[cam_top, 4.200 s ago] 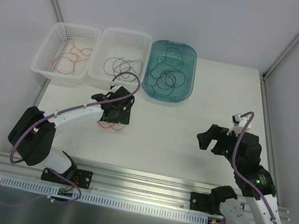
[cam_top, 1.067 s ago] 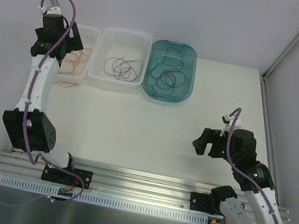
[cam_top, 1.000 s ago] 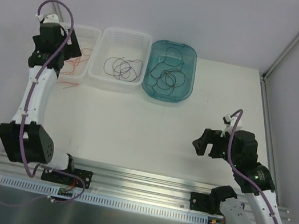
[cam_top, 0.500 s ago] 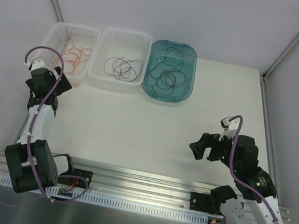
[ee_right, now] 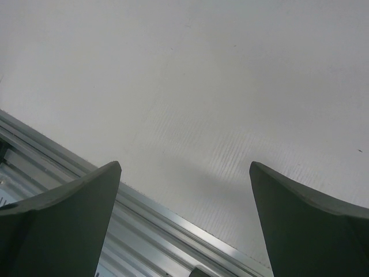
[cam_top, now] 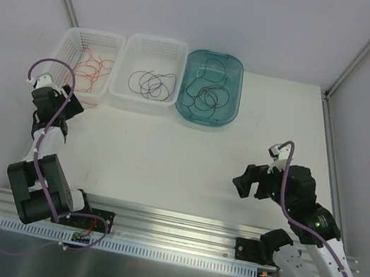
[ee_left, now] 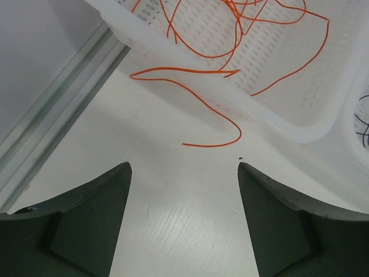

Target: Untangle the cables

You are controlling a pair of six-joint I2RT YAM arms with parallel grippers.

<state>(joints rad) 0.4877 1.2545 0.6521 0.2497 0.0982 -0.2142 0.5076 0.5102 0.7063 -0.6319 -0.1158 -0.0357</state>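
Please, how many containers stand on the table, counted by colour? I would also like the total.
White baskets: 2 (left basket with red-orange cables, middle basket with black cables)
Teal tub: 1
Total: 3

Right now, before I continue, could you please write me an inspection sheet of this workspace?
Surface: white table, plain and matte.
Job's things: red-orange wires in the left basket, with one strand trailing over the rim onto the table; black wires in the middle basket; more black wires in the teal tub.
Clutter: nothing seen.
Grippers: left tool open and empty, just short of the trailing strand; right tool open and empty, over the table's near edge.
Cables: purple arm cables run along both arms.
Surroundings: white walls; metal rail in front.
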